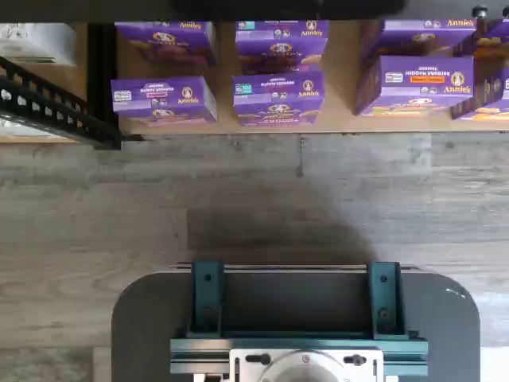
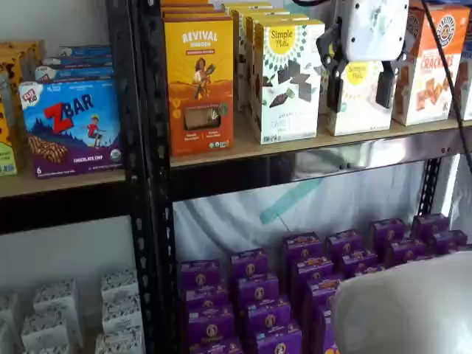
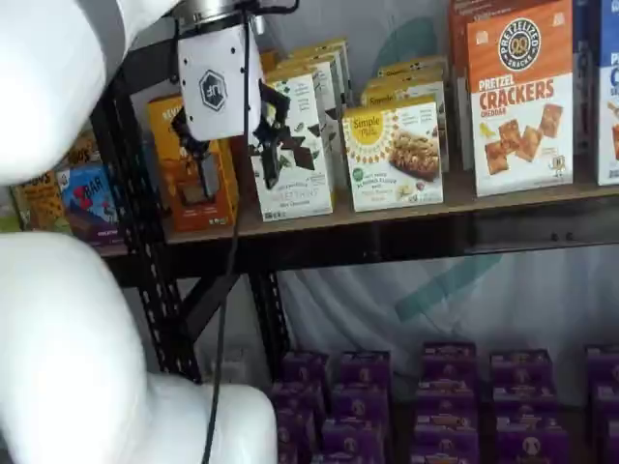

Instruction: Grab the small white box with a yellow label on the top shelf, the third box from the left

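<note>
Standing upright, small white box [image 3: 393,155] faces forward.

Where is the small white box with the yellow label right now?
In both shelf views the small white box stands on the top shelf, between the taller white box and the orange-and-white crackers box.

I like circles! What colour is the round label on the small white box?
Yellow. The small white box shows it best in a shelf view.

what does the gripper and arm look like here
The gripper has a boxy white body with two black fingers hanging below it. A dark hexagon logo marks the body in a shelf view. A thin black cable trails beside it; the arm is smooth white.
</note>
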Controlling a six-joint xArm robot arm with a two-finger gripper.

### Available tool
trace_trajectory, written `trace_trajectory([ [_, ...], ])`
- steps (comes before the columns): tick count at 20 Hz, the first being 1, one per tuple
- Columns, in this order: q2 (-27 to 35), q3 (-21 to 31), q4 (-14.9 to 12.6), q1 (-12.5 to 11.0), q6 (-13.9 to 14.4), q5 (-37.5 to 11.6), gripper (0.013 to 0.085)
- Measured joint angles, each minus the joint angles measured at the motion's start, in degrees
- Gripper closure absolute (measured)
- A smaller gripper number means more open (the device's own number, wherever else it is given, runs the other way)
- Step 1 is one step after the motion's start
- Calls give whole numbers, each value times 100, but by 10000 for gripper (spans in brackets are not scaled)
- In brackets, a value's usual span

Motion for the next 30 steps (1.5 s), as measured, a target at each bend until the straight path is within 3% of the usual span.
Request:
trace_trajectory([
  [4,75,-66,36,-30,-10,122,130],
  [12,28,27,-75,-138,-167,-196,130],
  [16,131,55,-141,-481,-523,-591,130],
  [25,624,2,-218,-973,-1033,-1312,130],
  [30,907,-59,-115,-1258,-1291,-1709,130],
])
